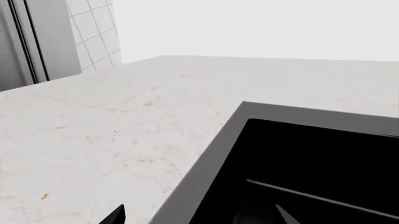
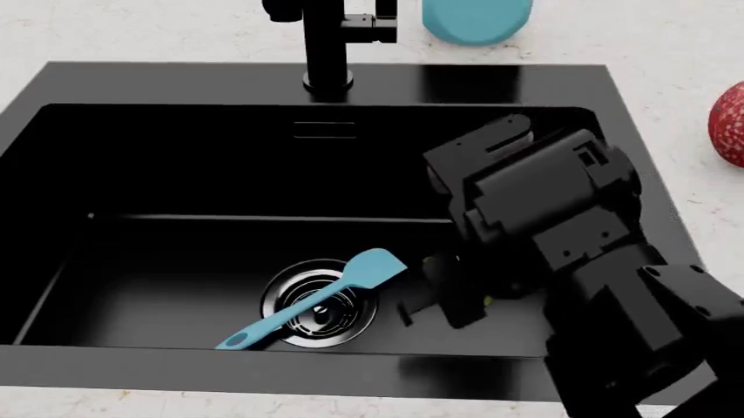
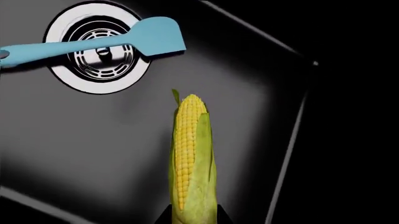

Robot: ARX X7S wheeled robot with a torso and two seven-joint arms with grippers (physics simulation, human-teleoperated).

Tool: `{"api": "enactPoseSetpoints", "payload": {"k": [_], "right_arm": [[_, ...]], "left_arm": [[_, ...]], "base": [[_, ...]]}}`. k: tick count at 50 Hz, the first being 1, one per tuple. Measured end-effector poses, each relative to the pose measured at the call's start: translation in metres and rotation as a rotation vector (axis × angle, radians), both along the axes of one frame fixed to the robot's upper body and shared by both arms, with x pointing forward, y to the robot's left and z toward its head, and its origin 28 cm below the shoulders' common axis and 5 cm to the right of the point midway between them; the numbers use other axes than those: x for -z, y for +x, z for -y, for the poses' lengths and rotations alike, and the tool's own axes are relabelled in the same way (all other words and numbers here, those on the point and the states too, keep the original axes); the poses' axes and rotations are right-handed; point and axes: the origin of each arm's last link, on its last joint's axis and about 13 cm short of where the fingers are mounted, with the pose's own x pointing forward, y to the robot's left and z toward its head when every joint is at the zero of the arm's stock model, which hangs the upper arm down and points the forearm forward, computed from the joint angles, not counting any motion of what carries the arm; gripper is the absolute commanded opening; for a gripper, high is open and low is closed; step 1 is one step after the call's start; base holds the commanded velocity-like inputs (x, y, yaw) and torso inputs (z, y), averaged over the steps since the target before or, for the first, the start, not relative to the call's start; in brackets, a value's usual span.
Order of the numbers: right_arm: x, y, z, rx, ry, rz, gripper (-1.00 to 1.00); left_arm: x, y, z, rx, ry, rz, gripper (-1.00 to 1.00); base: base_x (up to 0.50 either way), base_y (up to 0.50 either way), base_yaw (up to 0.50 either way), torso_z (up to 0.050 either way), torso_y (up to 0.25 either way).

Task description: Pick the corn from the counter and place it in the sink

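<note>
The right arm reaches down into the sink, its right gripper low over the basin floor just right of the drain. In the right wrist view the corn runs out from between the fingers, which are clenched on its husked base, with the yellow kernels and pointed tip aimed toward the drain; whether it touches the basin floor I cannot tell. A light-blue spatula lies across the drain, blade toward the corn's tip but apart from it. The black faucet stands at the far rim, with a blue round object beyond it on the desk and a red speckled fruit at the far right. The left gripper shows only two dark finger tips over the sink's corner, set apart and holding nothing.
</note>
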Motion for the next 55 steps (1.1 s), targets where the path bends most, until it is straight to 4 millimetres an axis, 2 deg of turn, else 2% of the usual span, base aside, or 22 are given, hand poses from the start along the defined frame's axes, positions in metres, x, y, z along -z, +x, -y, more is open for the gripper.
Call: {"api": "enactPoseSetpoints", "payload": {"k": [18, 19, 24, 34, 47, 55], "right_arm": [[0.013, -0.002, -0.001, -0.010, -0.017, -0.050, -1.00], [0.013, -0.002, -0.001, -0.010, -0.017, -0.050, 1.00], [0.006, 0.000, 0.005, 0.017, -0.092, -0.008, 1.00], [0.005, 0.000, 0.004, 0.013, -0.097, -0.002, 1.00], [-0.006, -0.003, -0.001, -0.006, 0.025, 0.036, 1.00], [-0.023, -0.010, -0.001, -0.010, 0.115, 0.111, 1.00]], "left_arm": [[0.002, 0.001, -0.001, 0.002, -0.008, -0.001, 1.00], [0.003, 0.001, -0.002, 0.001, -0.008, -0.001, 1.00], [0.005, 0.001, -0.003, 0.001, -0.010, -0.001, 1.00], [0.006, 0.001, -0.004, -0.001, -0.011, 0.001, 1.00], [0.005, 0.001, -0.003, 0.002, -0.010, 0.004, 1.00], [0.005, 0.002, -0.003, 0.005, -0.010, 0.002, 1.00]], "base": [[0.00, 0.00, 0.00, 0.000, 0.001], [0.00, 0.00, 0.00, 0.000, 0.000], [0.00, 0.00, 0.00, 0.000, 0.000], [0.00, 0.00, 0.00, 0.000, 0.000], [0.00, 0.00, 0.00, 0.000, 0.000], [0.00, 0.00, 0.00, 0.000, 0.000]]}}
